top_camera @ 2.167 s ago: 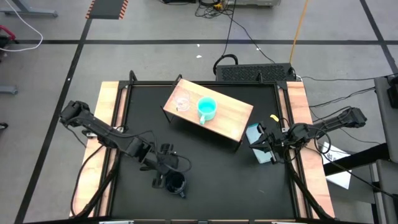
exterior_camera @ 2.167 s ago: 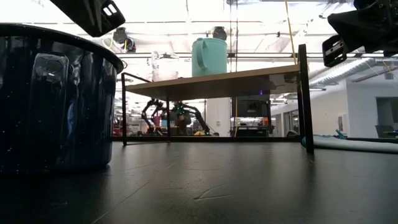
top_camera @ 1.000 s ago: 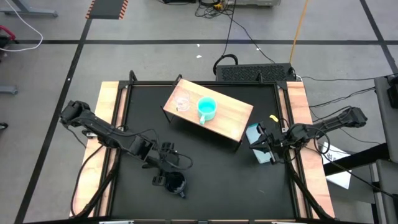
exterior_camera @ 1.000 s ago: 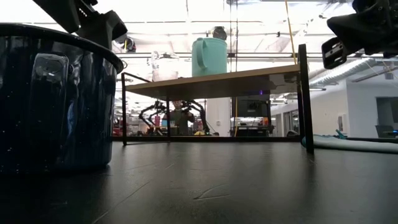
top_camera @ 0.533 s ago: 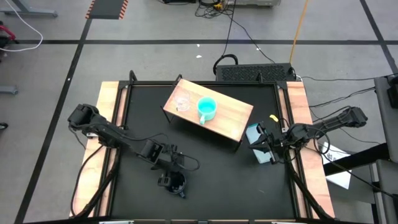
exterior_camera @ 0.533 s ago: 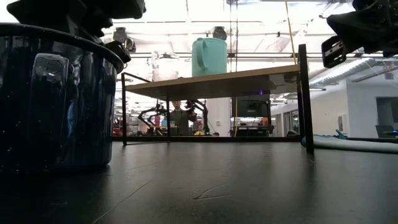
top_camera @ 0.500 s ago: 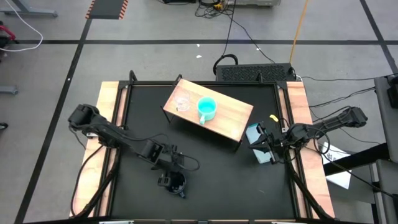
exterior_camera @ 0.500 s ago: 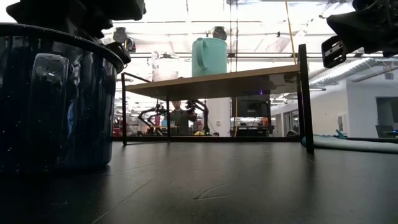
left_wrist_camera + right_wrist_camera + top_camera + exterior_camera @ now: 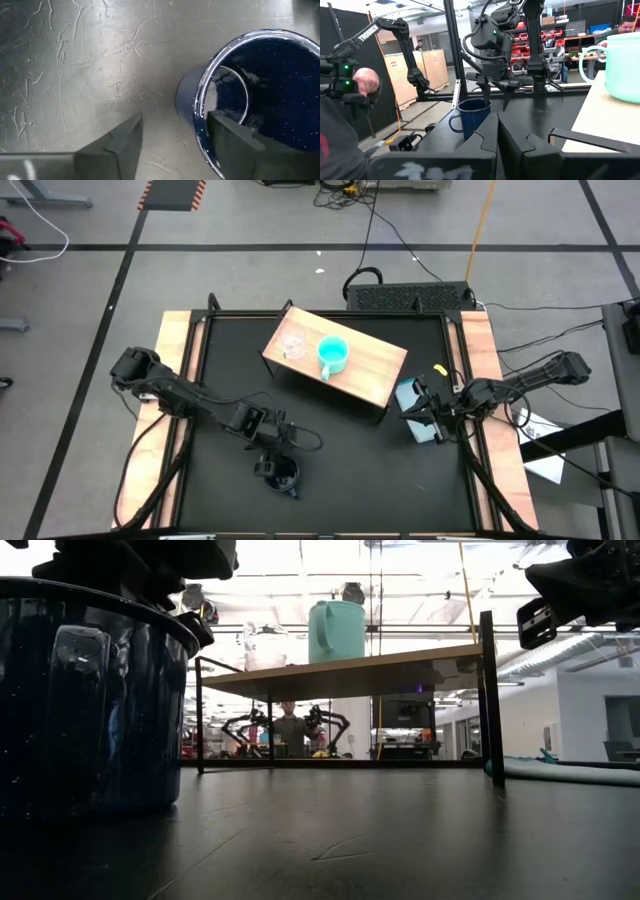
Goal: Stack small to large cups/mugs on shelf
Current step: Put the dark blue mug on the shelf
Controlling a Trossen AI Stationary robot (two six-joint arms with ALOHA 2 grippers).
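The left claw point(image 9: 274, 463) hangs spread over the speckled, glossy navy blue mug point(image 9: 285, 477), one finger point(image 9: 235, 142) inside its round rim, on the scratched dark desk point(image 9: 340, 460). The turquoise mug point(image 9: 332, 355) and clear ribbed cup point(image 9: 292, 344) stand on the pale wooden shelf point(image 9: 375, 372). The right claw point(image 9: 428, 414) waits, pressed together, beside it.

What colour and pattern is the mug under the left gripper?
Dark navy blue with fine white speckles; the mug shows best in the left wrist view.
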